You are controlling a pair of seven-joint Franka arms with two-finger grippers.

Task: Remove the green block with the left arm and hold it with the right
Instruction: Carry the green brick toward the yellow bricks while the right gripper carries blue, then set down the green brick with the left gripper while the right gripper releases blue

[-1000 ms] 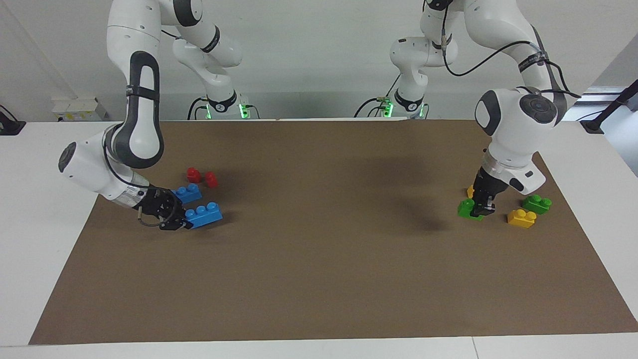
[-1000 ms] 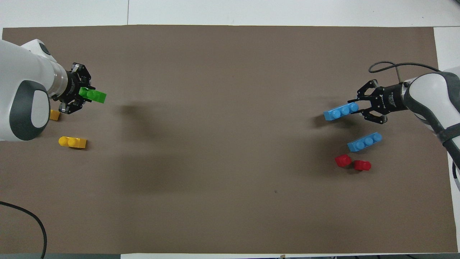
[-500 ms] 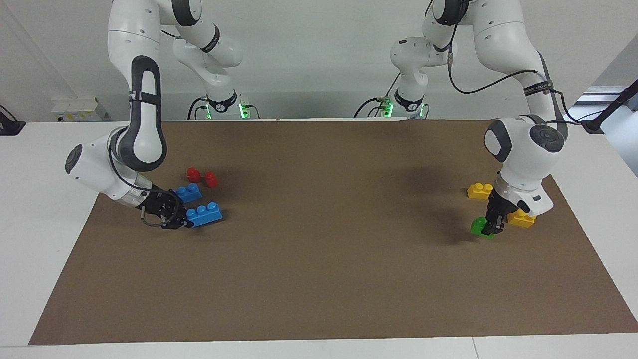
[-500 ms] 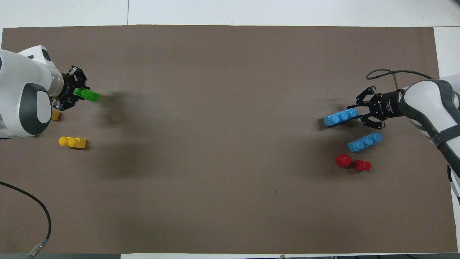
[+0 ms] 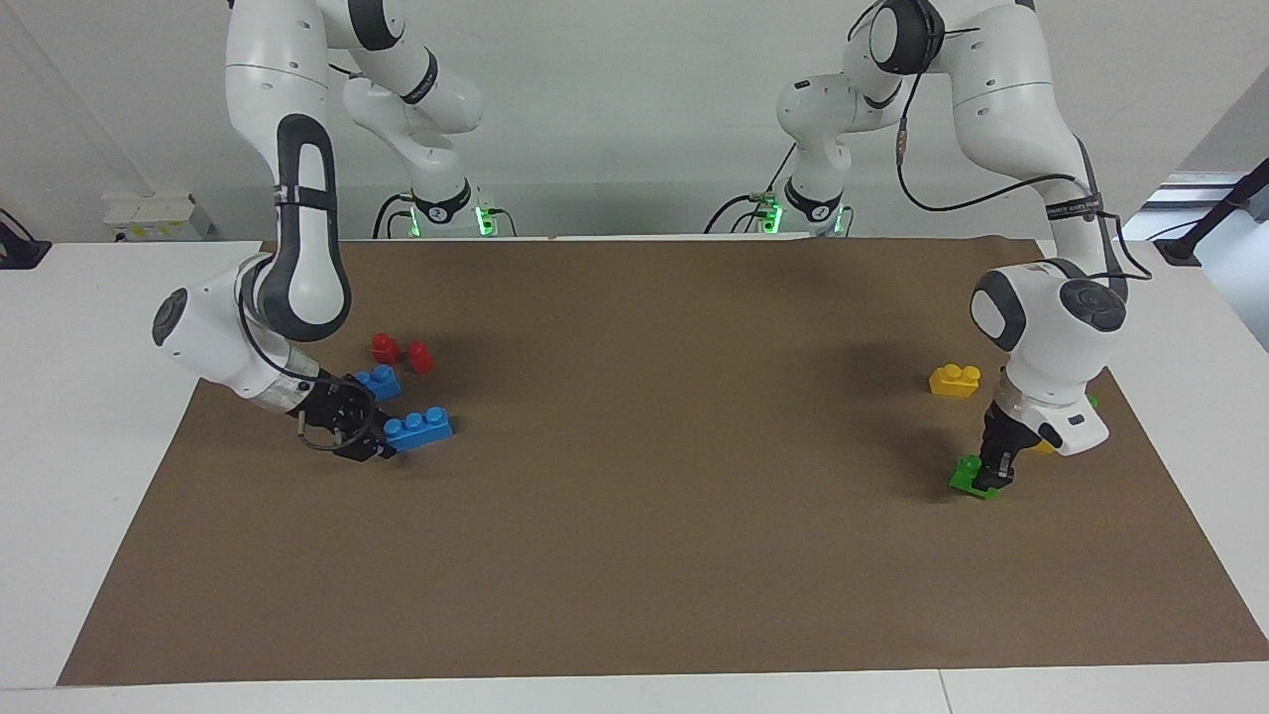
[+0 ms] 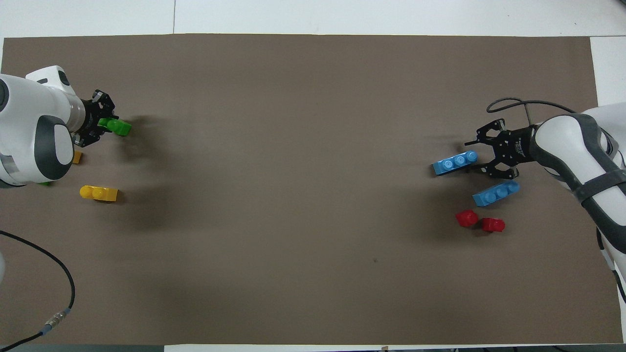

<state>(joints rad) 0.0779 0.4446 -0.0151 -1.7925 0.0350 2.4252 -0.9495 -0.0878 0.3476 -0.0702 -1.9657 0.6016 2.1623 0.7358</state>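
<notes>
Facing view: green block [image 5: 968, 473] in left gripper [image 5: 994, 474]

White arms, grey joints, blk cables.

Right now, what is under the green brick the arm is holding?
Under the green brick in the left tool is only the brown mat. Whether the brick touches the mat cannot be seen.

One camera looks at me from high across the table, the other looks steeply down from above my own end, and both, half a turn apart, share the whole brown mat [image 5: 634, 555] [image 6: 313, 303].
</notes>
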